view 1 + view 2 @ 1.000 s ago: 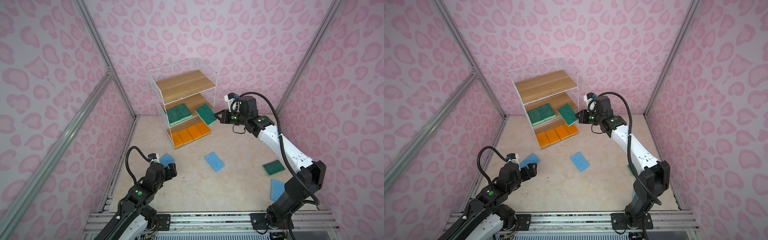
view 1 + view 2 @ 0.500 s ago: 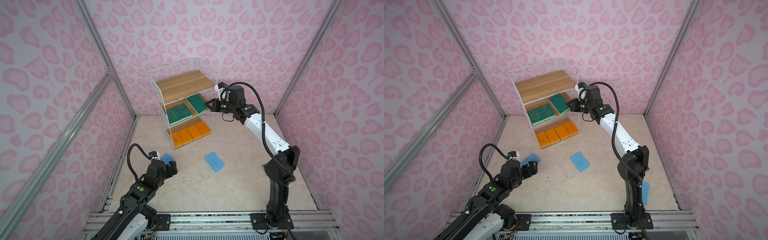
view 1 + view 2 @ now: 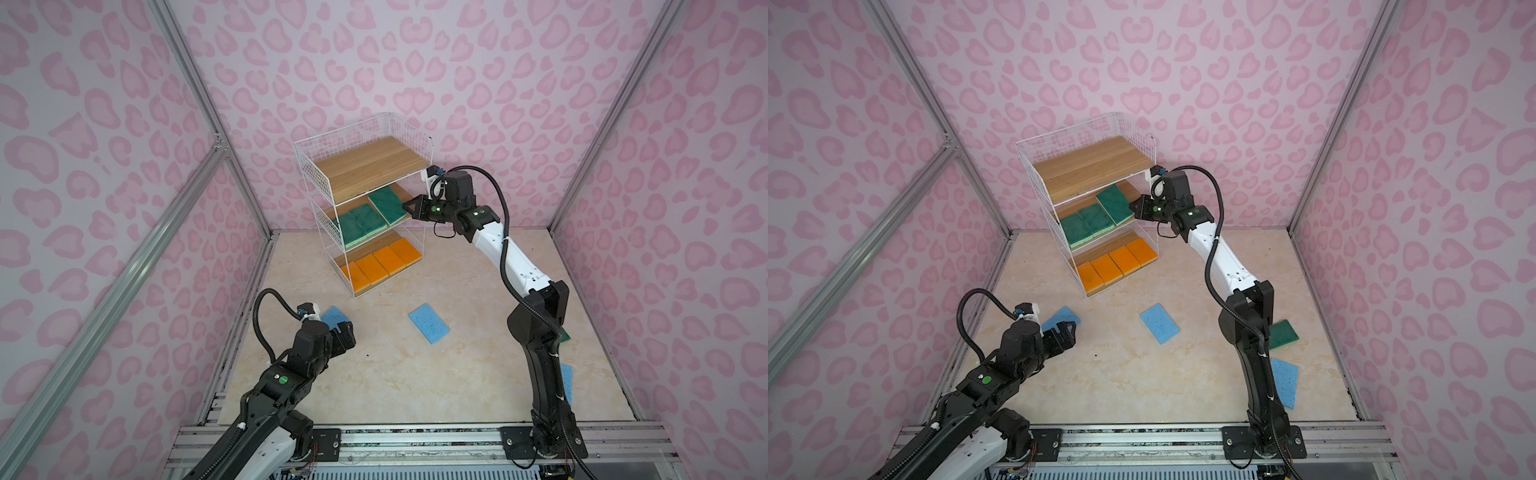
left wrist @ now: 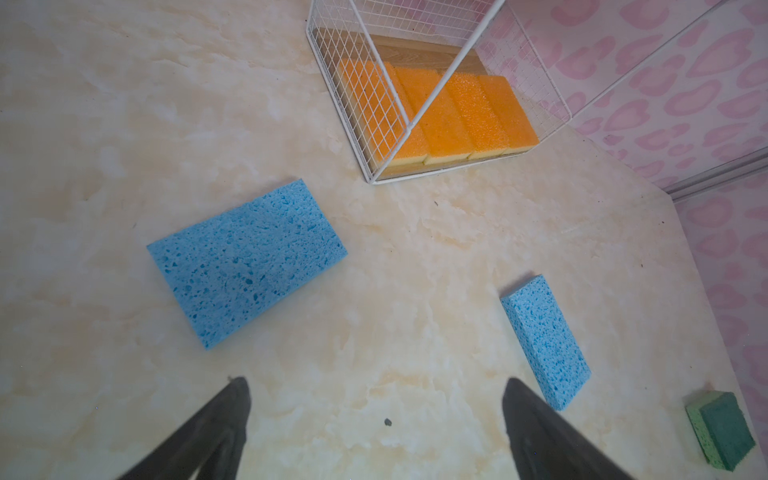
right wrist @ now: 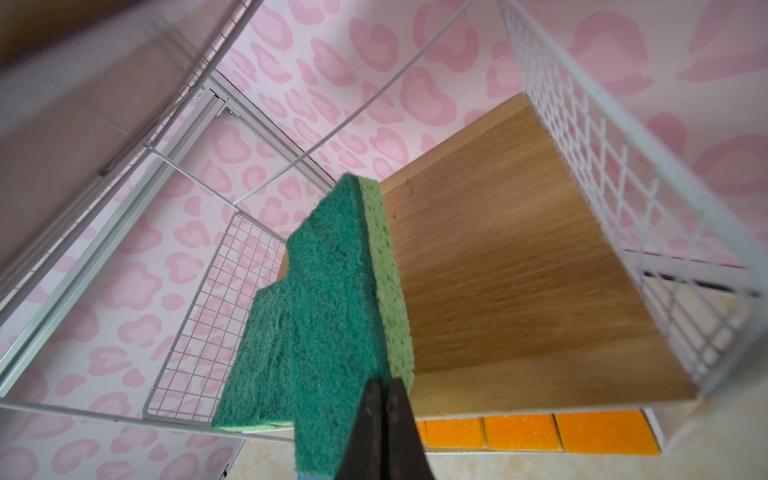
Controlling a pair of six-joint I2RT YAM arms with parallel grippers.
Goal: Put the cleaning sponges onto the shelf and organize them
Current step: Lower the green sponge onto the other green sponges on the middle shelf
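The dark green rectangular scouring sponge is pinched at its near short end by the right end effector, whose jaws are closed on it, inside the middle tier of the tall white wire-grid shelf with light brown wooden boards. Its long axis runs from the shelf's open front toward the back, roughly parallel to the two dark green sponges lying side by side on the same board, just beside it. It seems to hang slightly tilted above the board rather than rest on it, though the angle makes that hard to settle. Both top views show only its dark face. The right wrist view adds the porous pale green layer on the side turned toward the board. On the bottom tier four orange sponges sit in a row, long sides touching. The left wrist view shows their yellow lower layer. The top board is bare wood. On the beige marbled table, a porous light blue sponge lies in front of the shelf. Another blue sponge lies near the left end effector, which hovers wide open and holds nothing. In a top view a loose green sponge and a third blue sponge show behind the right arm.
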